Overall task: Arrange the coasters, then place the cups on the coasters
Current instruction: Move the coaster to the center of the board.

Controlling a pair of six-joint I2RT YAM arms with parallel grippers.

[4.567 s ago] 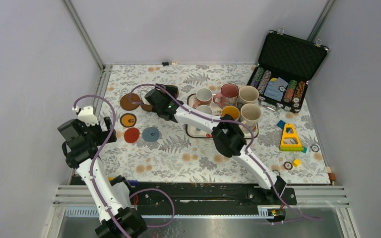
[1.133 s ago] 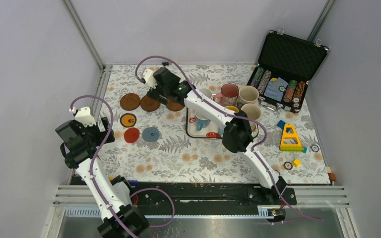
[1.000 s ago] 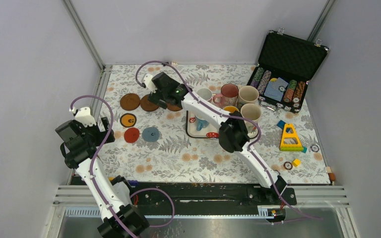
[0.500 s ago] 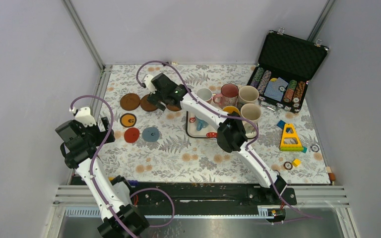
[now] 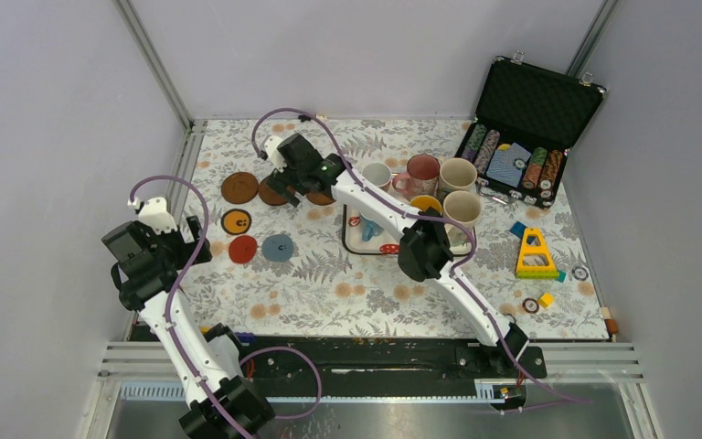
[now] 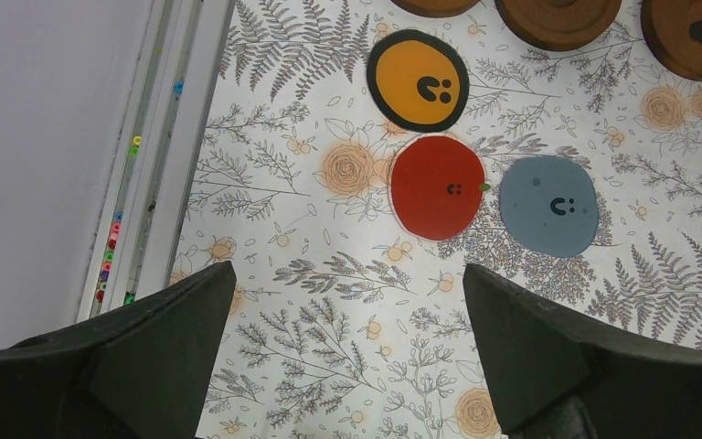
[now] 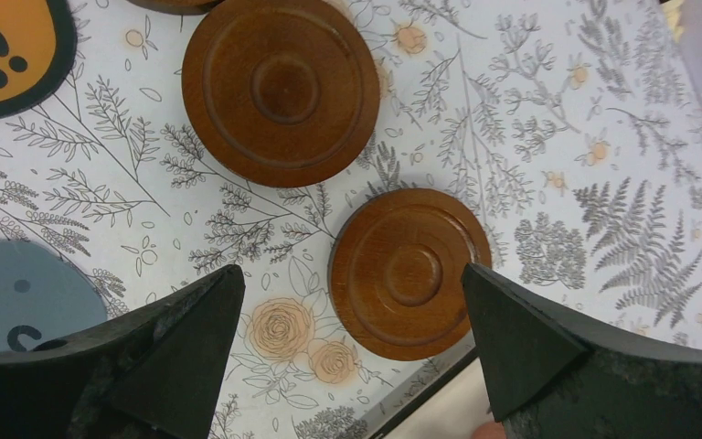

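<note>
The brown coaster (image 7: pixel 409 273) lies flat on the bench (image 7: pixel 558 137), right under the right tool (image 7: pixel 352 274). A second brown coaster (image 7: pixel 281 90) lies just beside it, not touching. The third brown coaster (image 5: pixel 239 187) sits at the left end of that row. Nearer the arms lie the orange coaster (image 6: pixel 418 80), the red coaster (image 6: pixel 438 187) and the blue-grey coaster (image 6: pixel 548 205), near each other but apart.

The brown ones look like wood. I think they are stiff, light and a bit thick, with a round edge you can pinch. A good hold is across the disc, one finger on each side of the edge. The three flat ones look very thin. They may be hard to lift off the bench, so pushing them or catching one edge may work better.

The cups (image 5: pixel 420 172) stand close together on a tray (image 5: pixel 355 245) to the right, none on a coaster yet. They look hard, shiny and easy to break. I guess they are heavier than the coasters. The wall at the rim or the handle looks like the best place to hold.

The right tool is spread wide and holds nothing. The left tool (image 6: pixel 347 274) hangs over the bench near the red coaster, also spread wide and empty.
</note>
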